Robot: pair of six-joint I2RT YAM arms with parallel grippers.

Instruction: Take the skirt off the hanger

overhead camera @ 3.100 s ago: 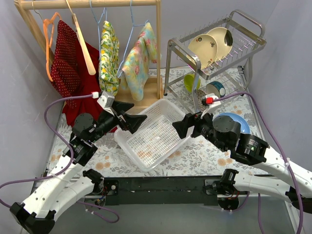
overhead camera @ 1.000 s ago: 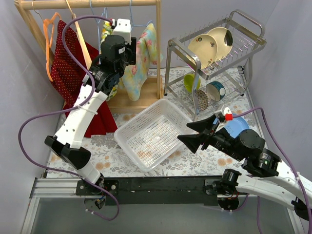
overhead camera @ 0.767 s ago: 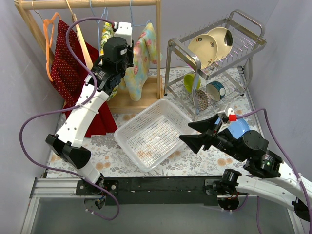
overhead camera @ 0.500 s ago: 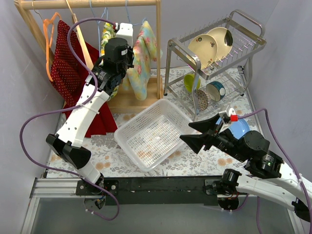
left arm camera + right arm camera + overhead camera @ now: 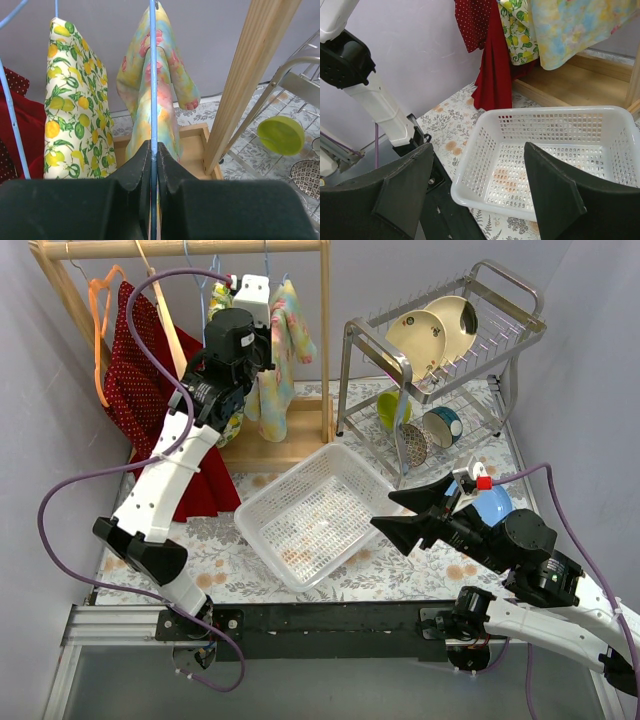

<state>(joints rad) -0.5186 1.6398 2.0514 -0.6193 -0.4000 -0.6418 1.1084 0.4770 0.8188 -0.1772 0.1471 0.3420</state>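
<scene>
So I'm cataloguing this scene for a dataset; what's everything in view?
clothes rack: one, wooden, back left
red dotted garment: one, hanging leftmost
lemon-print garment: one, hanging mid-rack
pastel floral garment: one, hanging rightmost
blue hangers: two, carrying those last two
orange hanger: one, rack's left end
wooden hanger: one, beside it
basket: one, white, table centre
dish rack: one, metal, back right
plates: two, cream, in its top tier
cup: one, green, lower tier
mug: one, teal, lower tier
bowl: one, blue, right of the basket
left end effector: black, shut on the pastel garment's blue hanger
right end effector: black, open, facing basket
</scene>
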